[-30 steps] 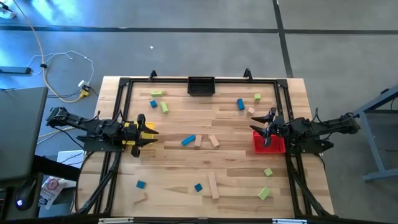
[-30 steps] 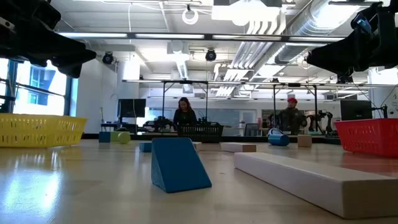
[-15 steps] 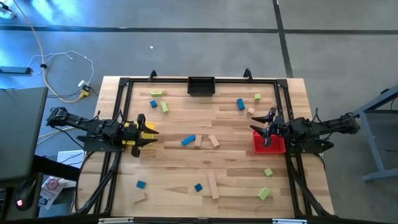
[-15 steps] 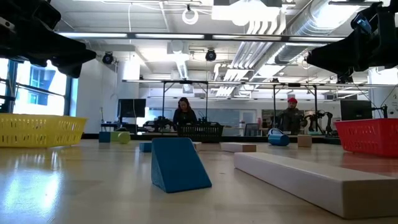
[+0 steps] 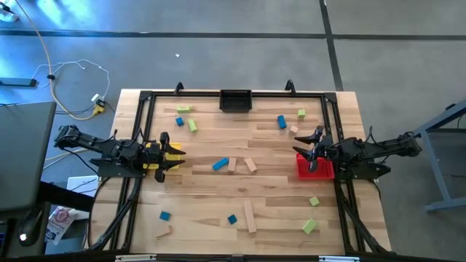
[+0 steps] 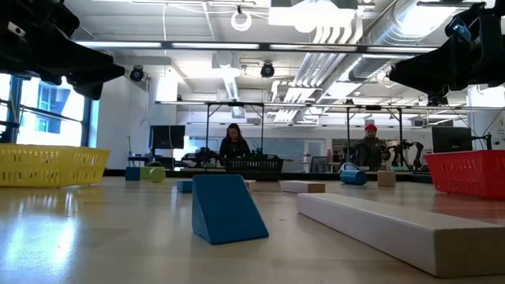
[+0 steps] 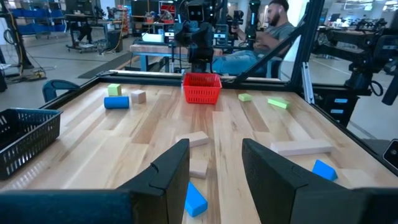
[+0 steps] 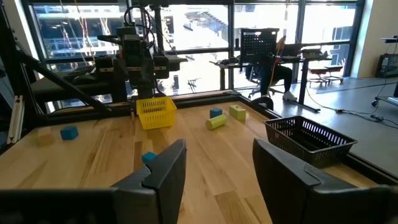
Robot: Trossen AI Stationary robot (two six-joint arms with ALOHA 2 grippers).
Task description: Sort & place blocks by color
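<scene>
Left hand [image 5: 172,154] spread, empty, over yellow bin [image 5: 164,152] at surface's [image 5: 218,193] left edge. Blocks [image 5: 220,164] scattered loose across surface: lime green pair near black bin [image 5: 235,100], blue wedge and pale wood bars mid-surface, more blue, wood and green pieces along near edge. Right hand [image 5: 314,150] spread, empty, over red bin [image 5: 322,171].

From above, the left arm covers most of the yellow bin [image 5: 172,153], and the right arm overhangs part of the red bin [image 5: 306,167]. At bench level, the long wooden bar [image 6: 410,229] runs off the frame's edge.
</scene>
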